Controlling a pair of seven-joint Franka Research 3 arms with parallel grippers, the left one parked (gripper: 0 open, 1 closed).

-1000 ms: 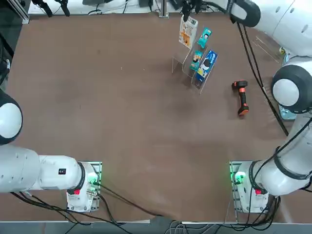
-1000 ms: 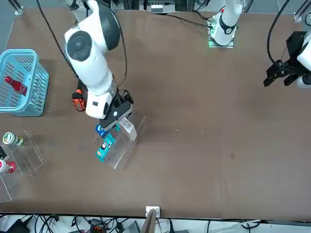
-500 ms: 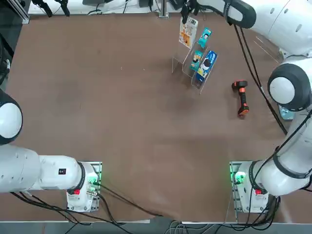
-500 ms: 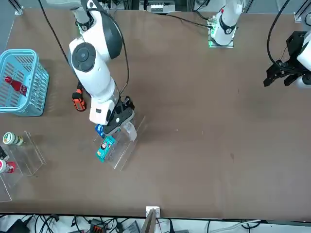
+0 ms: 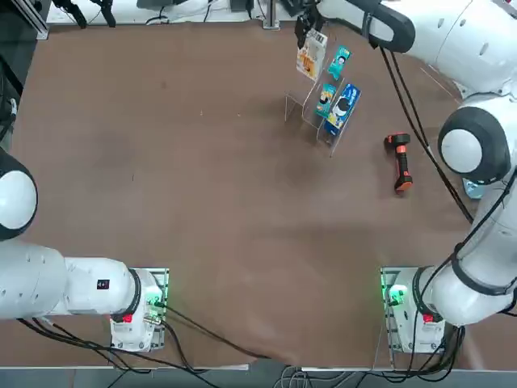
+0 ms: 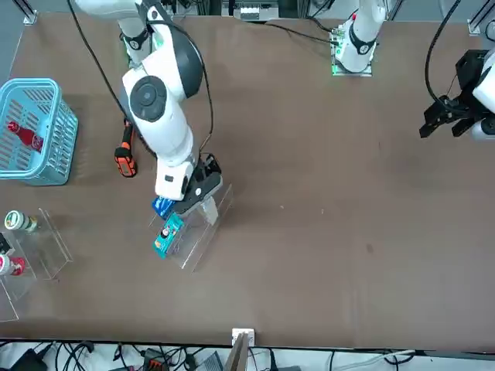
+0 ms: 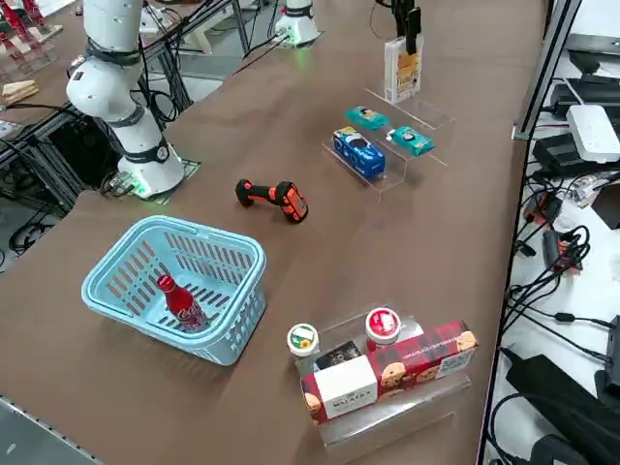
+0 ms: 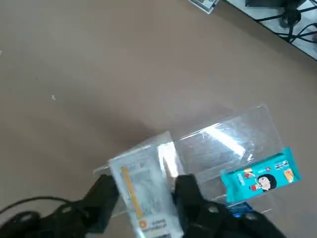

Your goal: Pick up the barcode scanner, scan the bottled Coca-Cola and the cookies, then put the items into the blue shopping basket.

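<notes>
White cookies (image 8: 143,198), print perhaps illegible

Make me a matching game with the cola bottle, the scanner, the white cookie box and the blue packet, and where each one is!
Things:
1. cola bottle
2. scanner
3. white cookie box
4. blue packet

Places:
A. lying on the bare table
B. between the right gripper's fingers
C. inside the blue basket
D. on the clear stand, low front step

Pairs: 1-C, 2-A, 3-B, 4-D

The right gripper (image 8: 143,198) now sits lower over the rack, fingers narrowed around the cookies (image 8: 143,198).
</notes>
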